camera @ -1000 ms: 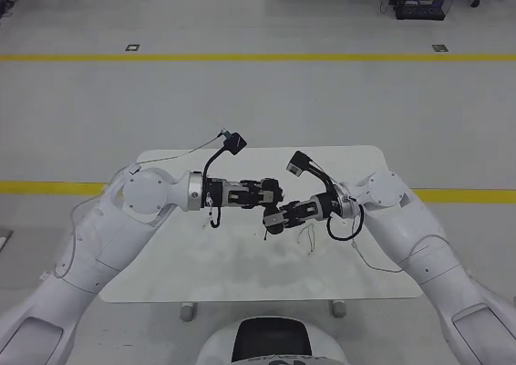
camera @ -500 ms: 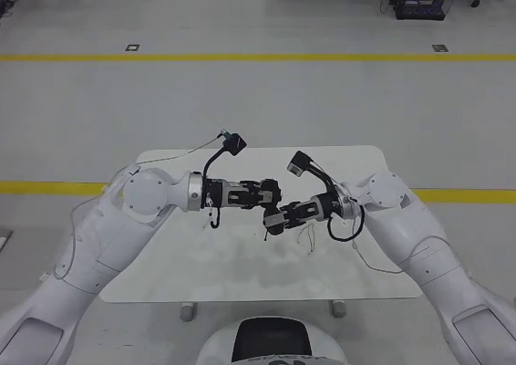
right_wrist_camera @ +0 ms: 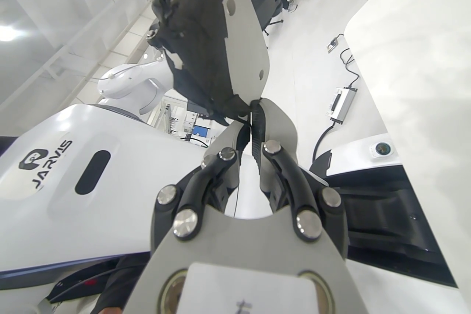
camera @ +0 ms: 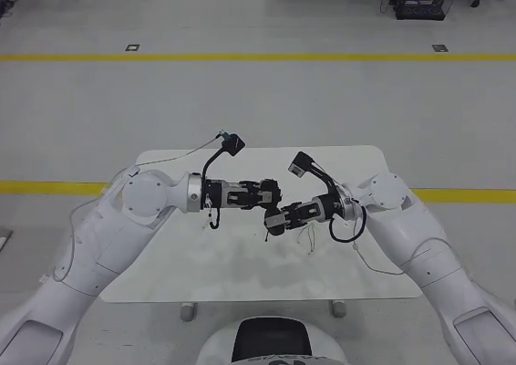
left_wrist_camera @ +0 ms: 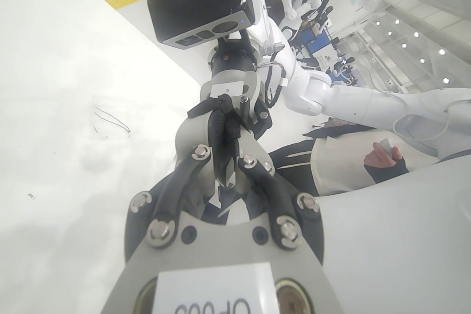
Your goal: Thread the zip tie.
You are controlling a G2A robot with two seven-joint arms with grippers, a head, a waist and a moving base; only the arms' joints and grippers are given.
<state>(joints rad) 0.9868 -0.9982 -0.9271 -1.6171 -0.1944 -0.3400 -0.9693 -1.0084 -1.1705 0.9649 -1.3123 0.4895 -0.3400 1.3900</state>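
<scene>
Both grippers meet tip to tip above the middle of the white table point(camera: 240, 274). My left gripper point(camera: 271, 193) is shut, its black-padded fingers point(left_wrist_camera: 220, 146) pressed together against the other gripper's tips. My right gripper point(camera: 278, 220) is shut too; its fingers point(right_wrist_camera: 257, 124) pinch a thin black zip tie point(right_wrist_camera: 238, 188) that runs back between them. The tie's free end point(camera: 266, 235) hangs below the grippers. The spot where the tips meet point(right_wrist_camera: 247, 108) hides how the tie sits in the left gripper.
A few loose thin ties point(camera: 309, 239) lie on the table near the right arm, and they also appear as thin ties point(left_wrist_camera: 110, 118) in the left wrist view. A person's hand point(left_wrist_camera: 382, 151) rests beyond the table's edge.
My right gripper has edged slightly to the right. The hanging tie and the left arm stay as they were.
</scene>
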